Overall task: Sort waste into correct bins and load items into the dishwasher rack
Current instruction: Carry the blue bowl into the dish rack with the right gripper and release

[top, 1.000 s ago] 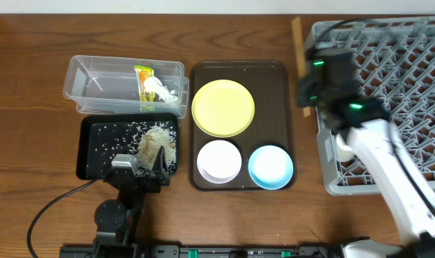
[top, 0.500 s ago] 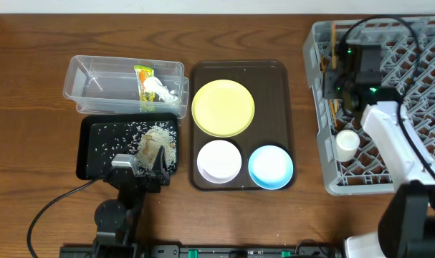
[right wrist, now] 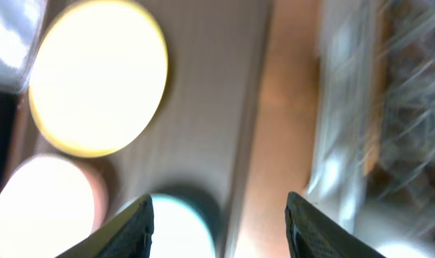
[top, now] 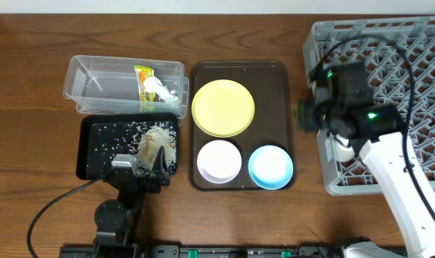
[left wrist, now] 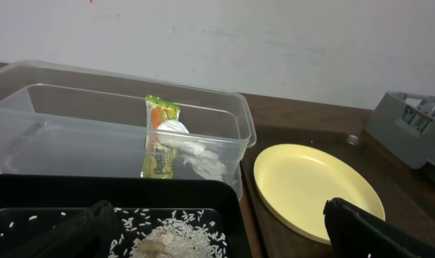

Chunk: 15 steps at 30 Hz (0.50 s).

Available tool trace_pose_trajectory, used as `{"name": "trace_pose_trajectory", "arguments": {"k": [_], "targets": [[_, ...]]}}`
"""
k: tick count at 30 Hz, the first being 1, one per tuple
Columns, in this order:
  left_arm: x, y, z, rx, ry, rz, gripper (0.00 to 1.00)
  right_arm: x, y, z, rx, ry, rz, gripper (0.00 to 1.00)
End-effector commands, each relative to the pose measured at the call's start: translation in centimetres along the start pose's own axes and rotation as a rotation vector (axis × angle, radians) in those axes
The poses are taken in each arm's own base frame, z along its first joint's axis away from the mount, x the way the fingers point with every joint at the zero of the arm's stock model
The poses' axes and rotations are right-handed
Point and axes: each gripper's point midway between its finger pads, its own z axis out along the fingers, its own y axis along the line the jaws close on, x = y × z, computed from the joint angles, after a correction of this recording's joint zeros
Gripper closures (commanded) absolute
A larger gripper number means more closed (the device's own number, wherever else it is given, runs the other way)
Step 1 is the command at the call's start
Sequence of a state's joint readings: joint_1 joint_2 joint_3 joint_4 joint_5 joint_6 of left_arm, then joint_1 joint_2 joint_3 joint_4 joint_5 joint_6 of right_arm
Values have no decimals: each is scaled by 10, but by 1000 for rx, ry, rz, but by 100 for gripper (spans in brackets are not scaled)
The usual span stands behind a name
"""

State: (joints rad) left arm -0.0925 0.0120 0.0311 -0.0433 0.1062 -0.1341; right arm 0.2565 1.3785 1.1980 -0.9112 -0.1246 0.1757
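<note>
Green-yellow-orange, the snack wrapper [top: 143, 84] lies in the clear tub [top: 95, 79]. Its long axis runs front to back, across the tub's own left-to-right length. A crumpled tissue [top: 162, 92] touches it. Rice grains [top: 142, 136] scatter over the black tray [top: 88, 154], which also runs lengthwise left to right on the surface [top: 31, 107]. The left end effector [top: 140, 166] hovers at that tray's near edge, released and empty. The right end effector [right wrist: 221, 222], blurred, is spread empty beside the rack [top: 418, 64]. The plate [top: 223, 107], white bowl [top: 218, 160] and blue bowl [top: 270, 166] sit on the brown serving tray [top: 281, 79].
</note>
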Motion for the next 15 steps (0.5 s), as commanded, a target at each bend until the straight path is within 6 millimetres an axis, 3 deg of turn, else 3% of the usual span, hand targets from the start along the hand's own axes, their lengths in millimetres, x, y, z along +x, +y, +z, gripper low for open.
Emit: {"name": "trace_pose_trajectory", "arguments": {"k": [1,5,8,12,15], "targets": [[15,1,2,6,34,-7,5,41,11,11,1,160,109,44],[14,1,2,6,33,-7,5,80,-2,31,115,247,142,44],[14,1,2,6,33,-7,5,96,-8,53,129,242,153,43],[15,1,2,6,34,-7,5,112,-13,79,122,217,185,49],[15,1,2,6,34,-7,5,126,-18,92,124,214,215,60]]}}
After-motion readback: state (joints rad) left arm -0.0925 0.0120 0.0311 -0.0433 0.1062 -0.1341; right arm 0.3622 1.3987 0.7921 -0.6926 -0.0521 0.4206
